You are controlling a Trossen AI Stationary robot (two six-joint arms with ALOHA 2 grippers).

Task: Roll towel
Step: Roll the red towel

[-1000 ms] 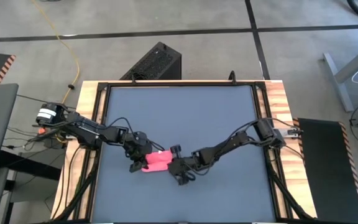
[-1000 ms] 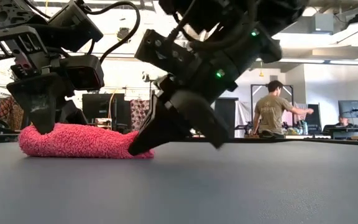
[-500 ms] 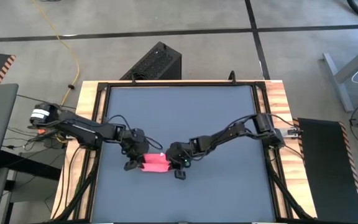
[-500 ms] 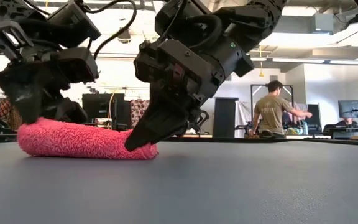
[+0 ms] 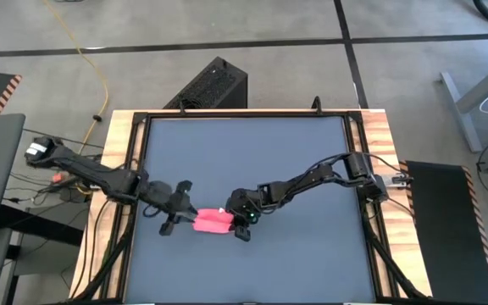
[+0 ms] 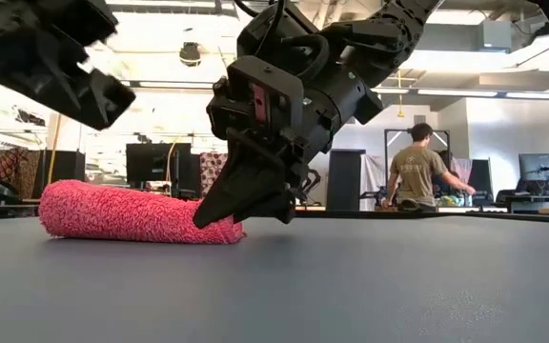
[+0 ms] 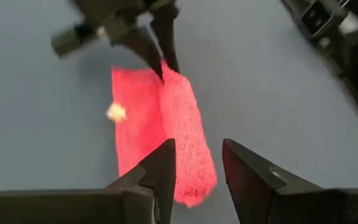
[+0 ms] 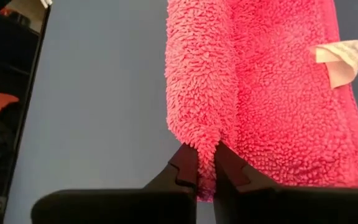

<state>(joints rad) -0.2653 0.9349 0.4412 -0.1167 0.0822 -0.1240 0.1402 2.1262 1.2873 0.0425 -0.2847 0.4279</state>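
Observation:
The pink-red towel (image 5: 213,222) lies on the dark table as a short thick roll, also seen in the low view (image 6: 132,211). A white label (image 8: 344,59) sticks out of it. My right gripper (image 5: 242,224) is at the roll's right end and shut on it. My left gripper (image 5: 170,222) is open and empty, lifted clear just off the roll's left end. In the left wrist view its fingers (image 7: 160,177) frame the towel (image 7: 166,124) from a distance. My right gripper pinches a fold of the towel's pile at the roll's right end (image 8: 202,158) between its two fingers. The fingers (image 6: 219,211) slant down from the table's right side and point along the roll. The roll lies flat on the table.
The dark table top (image 5: 252,152) has free room on the far side and toward the near edge. A black box (image 5: 210,85) stands on the floor behind the table. People (image 6: 417,171) are far off in the room behind.
My left gripper has come off the towel's left end, risen and drawn back toward the table's left edge. My right gripper has stayed at the roll's right end. The roll has stayed in place on the table.

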